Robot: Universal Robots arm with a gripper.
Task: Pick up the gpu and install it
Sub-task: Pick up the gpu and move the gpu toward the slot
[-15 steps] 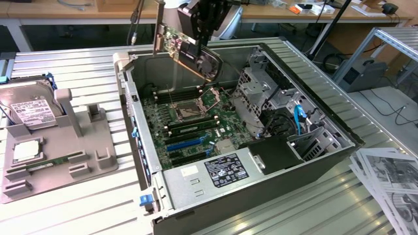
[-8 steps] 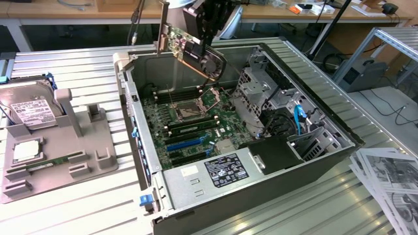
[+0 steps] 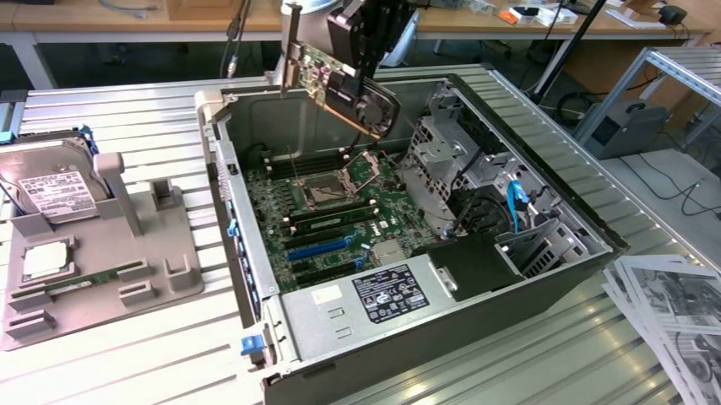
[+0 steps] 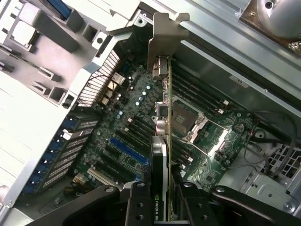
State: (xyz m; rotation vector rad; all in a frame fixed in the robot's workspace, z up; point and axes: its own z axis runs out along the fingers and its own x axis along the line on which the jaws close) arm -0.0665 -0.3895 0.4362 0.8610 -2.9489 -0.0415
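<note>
The gpu (image 3: 338,84) hangs in the air above the far end of the open computer case (image 3: 529,278), tilted, with its silver bracket (image 3: 290,51) toward the exterior view's left. My gripper (image 3: 370,46) is shut on its fan end from above. In the wrist view the gpu (image 4: 165,113) appears edge-on, its bracket (image 4: 164,40) farthest from me, and my gripper (image 4: 162,207) clamps it between two black fingers (image 4: 138,205). Below it lies the green motherboard (image 4: 141,117) with a blue expansion slot (image 4: 127,148) and the open CPU socket (image 4: 188,122). The card is well above the board and touches nothing.
A grey fixture tray (image 3: 169,245) on the exterior view's left holds a hard drive (image 3: 51,190), a processor chip (image 3: 46,257) and a memory stick (image 3: 79,283). The metal drive cage (image 3: 451,160) and silver-grey power supply (image 3: 479,266) stand inside the case. Printed papers (image 3: 676,312) lie at the right.
</note>
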